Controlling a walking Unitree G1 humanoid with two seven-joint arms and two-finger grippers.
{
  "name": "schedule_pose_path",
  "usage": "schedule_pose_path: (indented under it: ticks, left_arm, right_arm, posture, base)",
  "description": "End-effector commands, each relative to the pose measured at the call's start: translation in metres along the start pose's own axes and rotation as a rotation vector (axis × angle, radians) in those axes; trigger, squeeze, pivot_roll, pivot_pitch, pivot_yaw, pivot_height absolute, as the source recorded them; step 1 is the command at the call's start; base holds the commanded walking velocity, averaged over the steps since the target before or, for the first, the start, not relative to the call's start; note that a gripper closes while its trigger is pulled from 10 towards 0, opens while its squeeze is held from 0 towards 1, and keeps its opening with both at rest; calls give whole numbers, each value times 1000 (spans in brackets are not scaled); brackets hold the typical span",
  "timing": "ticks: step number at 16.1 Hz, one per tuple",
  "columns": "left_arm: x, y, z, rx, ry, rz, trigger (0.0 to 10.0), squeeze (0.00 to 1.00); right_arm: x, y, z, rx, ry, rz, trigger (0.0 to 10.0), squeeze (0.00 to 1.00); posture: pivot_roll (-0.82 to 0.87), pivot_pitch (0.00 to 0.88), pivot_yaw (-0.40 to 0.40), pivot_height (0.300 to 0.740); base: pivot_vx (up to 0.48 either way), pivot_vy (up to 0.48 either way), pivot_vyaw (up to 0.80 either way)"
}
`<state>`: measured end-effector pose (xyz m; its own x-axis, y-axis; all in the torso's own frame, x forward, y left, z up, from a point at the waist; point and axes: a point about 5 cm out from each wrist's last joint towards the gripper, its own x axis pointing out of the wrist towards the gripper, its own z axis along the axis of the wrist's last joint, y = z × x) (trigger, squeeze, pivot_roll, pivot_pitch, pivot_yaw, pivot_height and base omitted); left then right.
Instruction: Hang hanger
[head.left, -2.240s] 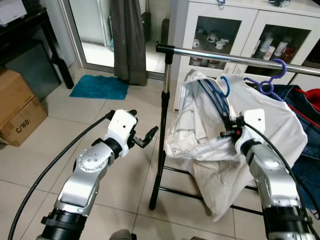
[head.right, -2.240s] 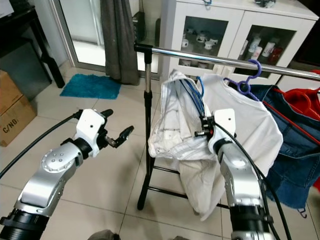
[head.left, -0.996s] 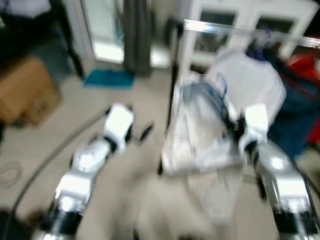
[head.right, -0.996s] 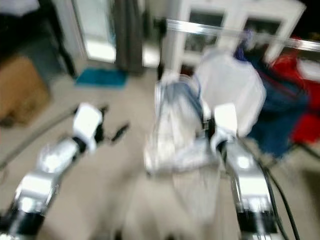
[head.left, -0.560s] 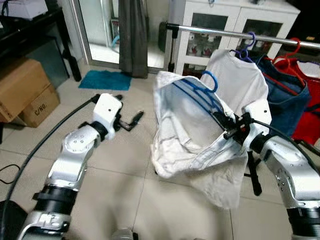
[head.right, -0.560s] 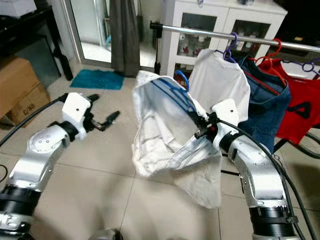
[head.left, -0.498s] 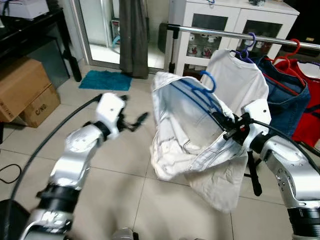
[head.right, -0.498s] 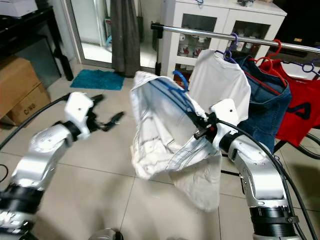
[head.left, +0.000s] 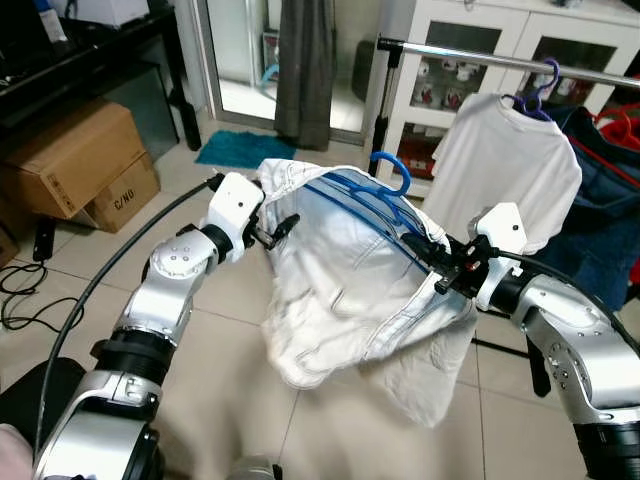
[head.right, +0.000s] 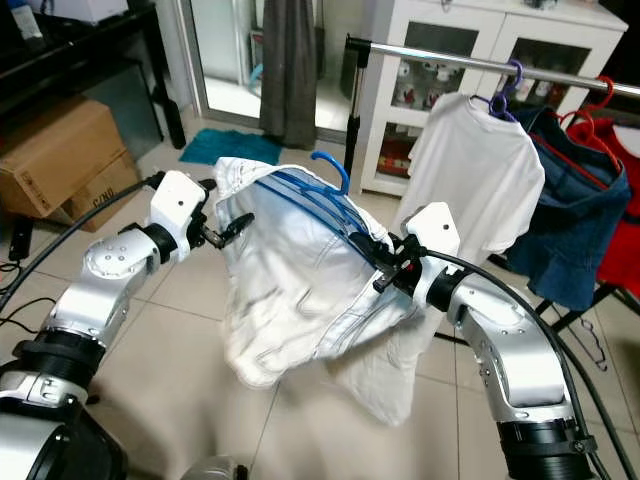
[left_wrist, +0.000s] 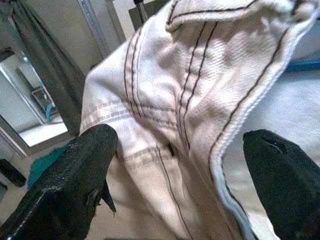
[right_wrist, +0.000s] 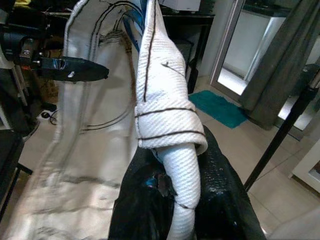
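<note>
At the far left of the head views a cardboard box (head.left: 75, 165) is seen on the tiled floor, well apart from the work. Next comes the left gripper (head.left: 272, 231), raised to the upper left edge of the white garment (head.left: 350, 290); in its wrist view its fingers (left_wrist: 75, 185) are spread wide with the stitched hem lying between them, nothing yet pinched. The garment is carried in mid-air in front of the robot, draped over a blue hanger (head.left: 385, 195) whose hook points upward above the cloth; the fabric is seen as thick, pale, dark-stitched and bunched, sagging low below the hanger. To the right, the right gripper (head.left: 440, 262) is clamped narrowly on the hanger's end together with a rolled fold of cloth, as its wrist view makes plain. Further right and behind, the clothes rail (head.left: 470, 55) is seen with a white T-shirt (head.left: 505, 165) already hung from a purple hanger, and darker clothes beyond. The step in hand is judged to be the carrying and steadying of the loaded hanger before hanging. For the next move, the hook would need to be lifted above the rail and lowered onto a free stretch left of the T-shirt, with the left gripper perhaps closed on the hem so that the load is kept from swinging
</note>
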<state>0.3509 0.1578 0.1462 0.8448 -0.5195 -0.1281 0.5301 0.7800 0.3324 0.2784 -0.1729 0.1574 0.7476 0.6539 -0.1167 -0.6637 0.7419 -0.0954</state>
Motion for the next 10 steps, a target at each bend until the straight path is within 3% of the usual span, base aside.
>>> schedule_pose_path:
  ticks: [1,2,10]
  left_arm:
    - [4,2,7,30,-9,4,3176,0]
    - [4,2,4,29,-2,9,0,0]
    - [2,-1,-4,3,7,-35,0,0]
  right_arm:
    - [-5,-4,15,-28,-63,-14,0,0]
    - [-6,-5,16,-23,-66,-16,0,0]
    - [-8,-6,17,-25,-68,-1,0,0]
  posture:
    - [-1,0,-13,740]
    - [0,0,-11,740]
    - [5,0,-10,740]
  base:
    - [0,0,0]
    - [0,0,0]
    - [0,0,0]
